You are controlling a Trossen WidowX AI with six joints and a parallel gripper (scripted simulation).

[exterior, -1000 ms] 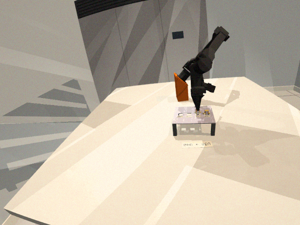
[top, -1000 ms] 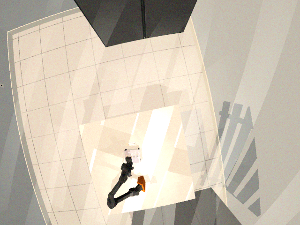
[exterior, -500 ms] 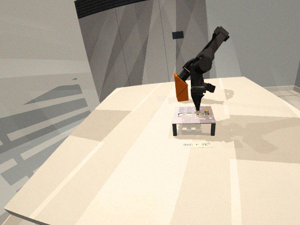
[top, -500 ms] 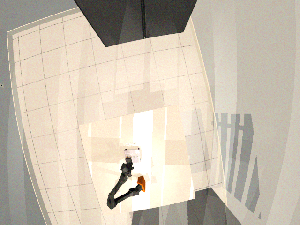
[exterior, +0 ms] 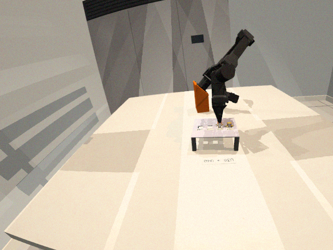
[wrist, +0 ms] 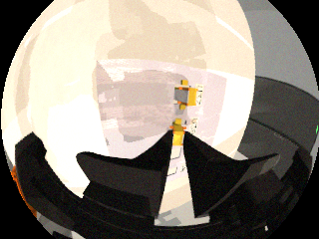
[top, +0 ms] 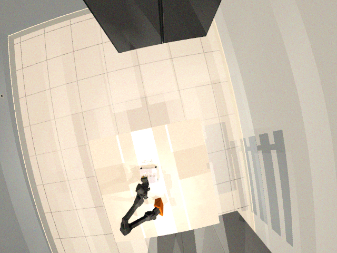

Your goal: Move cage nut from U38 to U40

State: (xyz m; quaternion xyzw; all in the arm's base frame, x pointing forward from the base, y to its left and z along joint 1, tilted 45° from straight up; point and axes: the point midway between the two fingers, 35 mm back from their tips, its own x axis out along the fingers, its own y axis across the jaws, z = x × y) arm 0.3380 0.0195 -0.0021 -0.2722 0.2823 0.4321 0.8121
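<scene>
Gripping the cage nut (exterior: 219,125) (wrist: 177,140) at U38, I have my gripper (top: 144,178) (exterior: 219,123) (wrist: 177,134) pointing straight down, right of centre in the exterior view, its jaws nearly closed, narrow around the yellow and grey nut. The nut is at its starting hole, third from the left in the row; I cannot tell whether its wings are already free. The rail plate (top: 149,171) (exterior: 215,133) (wrist: 135,100) stands raised on dark legs (top: 156,167) (exterior: 193,144), which leaves room beneath for spring wings to open. The other nut (exterior: 229,124) (wrist: 192,96) sits close by, to the right in the exterior view and above the fingertips in the wrist view, so I judge a straight upward pull safest. My target, the empty hole U40 (exterior: 200,126), is at the row's left end, past another empty hole, U39 (exterior: 209,126). The job looks barely begun: lift, carry left, press in square, release.
</scene>
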